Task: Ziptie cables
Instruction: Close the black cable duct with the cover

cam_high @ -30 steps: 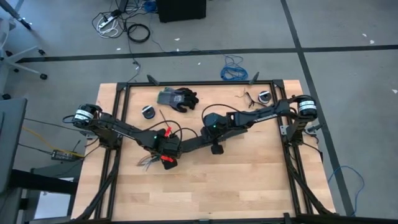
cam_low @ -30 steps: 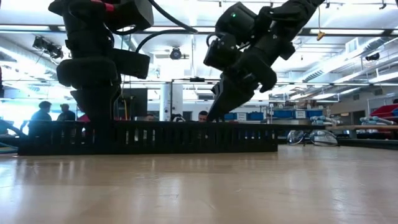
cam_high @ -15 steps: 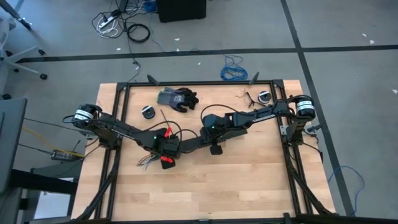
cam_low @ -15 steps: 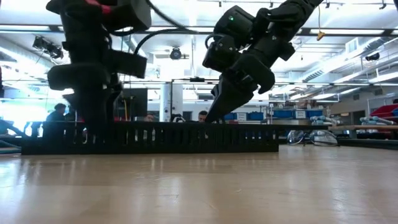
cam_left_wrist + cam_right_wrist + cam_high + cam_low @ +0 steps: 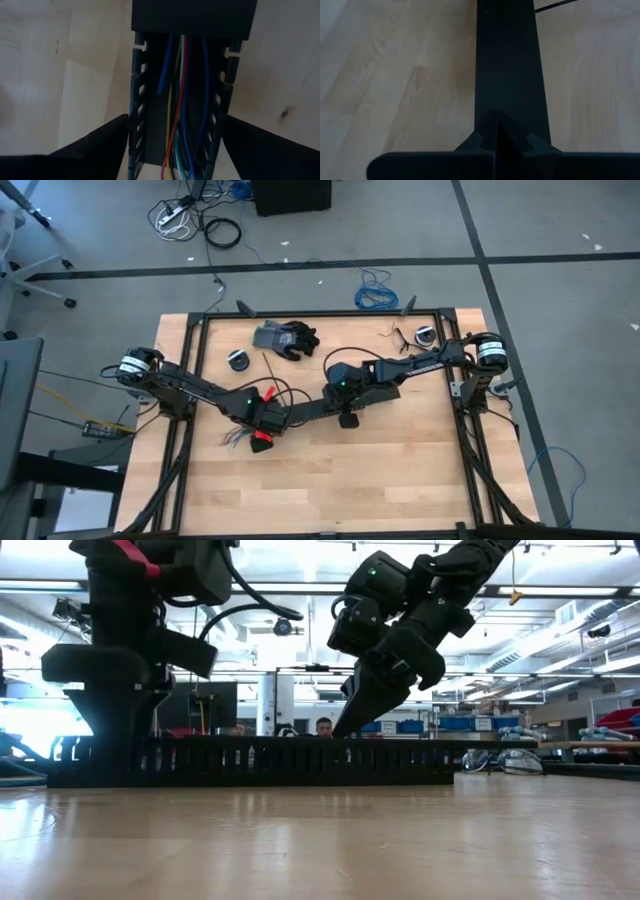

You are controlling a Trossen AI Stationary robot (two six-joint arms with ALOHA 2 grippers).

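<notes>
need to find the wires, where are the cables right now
The cables lie inside the black slotted channel, between the left gripper's open fingers; from above, left of table centre, splayed ends poking out.

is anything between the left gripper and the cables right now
Partly. The cables lie inside the black slotted channel, and the left gripper straddles that channel, so its side walls stand between the fingers and the wires. From above the channel is open there; farther along a black cover hides them.
</notes>
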